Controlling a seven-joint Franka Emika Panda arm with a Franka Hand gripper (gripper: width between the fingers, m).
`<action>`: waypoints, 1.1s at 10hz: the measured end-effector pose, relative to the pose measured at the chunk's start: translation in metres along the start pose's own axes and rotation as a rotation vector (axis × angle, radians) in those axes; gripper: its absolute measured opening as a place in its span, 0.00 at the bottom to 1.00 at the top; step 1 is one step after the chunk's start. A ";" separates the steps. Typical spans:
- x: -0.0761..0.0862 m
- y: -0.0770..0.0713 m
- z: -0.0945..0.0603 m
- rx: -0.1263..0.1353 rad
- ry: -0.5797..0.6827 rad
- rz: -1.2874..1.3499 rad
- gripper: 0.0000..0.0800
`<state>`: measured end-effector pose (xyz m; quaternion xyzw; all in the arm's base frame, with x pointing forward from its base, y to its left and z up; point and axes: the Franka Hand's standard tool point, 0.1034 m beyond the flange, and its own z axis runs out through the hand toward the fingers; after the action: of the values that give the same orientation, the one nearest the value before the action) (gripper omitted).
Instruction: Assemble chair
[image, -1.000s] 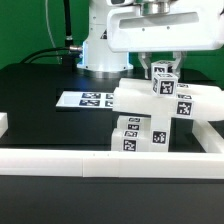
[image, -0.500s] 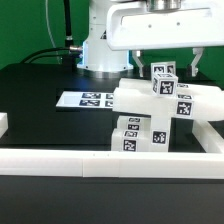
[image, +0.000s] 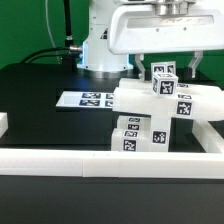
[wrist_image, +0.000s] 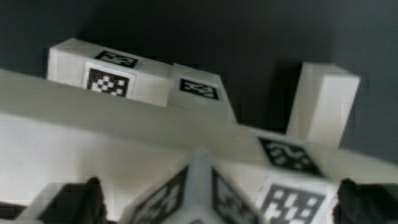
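My gripper (image: 163, 63) hangs spread wide just above the chair (image: 160, 112): rigid, light-looking plastic, best pinched across its small top block (image: 163, 81).

The arm rises at the back of the scene in the exterior view, its white upright column at about twelve o'clock from the picture's centre. A broad white wrist housing spans the upper part of the frame toward one o'clock. Below it hangs the tool (image: 166, 66), pointing straight down. Its two grey fingers (image: 140, 65) stand wide apart, one toward nine o'clock and the other toward three o'clock of the tool's midpoint. Nothing is clamped between them. In the wrist view only the dark fingertips (wrist_image: 75, 199) show, at about seven and five o'clock.
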<state>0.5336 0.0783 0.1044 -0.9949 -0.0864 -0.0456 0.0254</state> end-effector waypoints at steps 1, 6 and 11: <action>0.000 0.002 0.000 0.000 0.000 -0.063 0.81; 0.000 0.006 -0.004 -0.042 -0.006 -0.581 0.81; 0.001 0.006 -0.005 -0.046 -0.006 -0.600 0.49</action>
<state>0.5352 0.0719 0.1094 -0.9254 -0.3754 -0.0502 -0.0119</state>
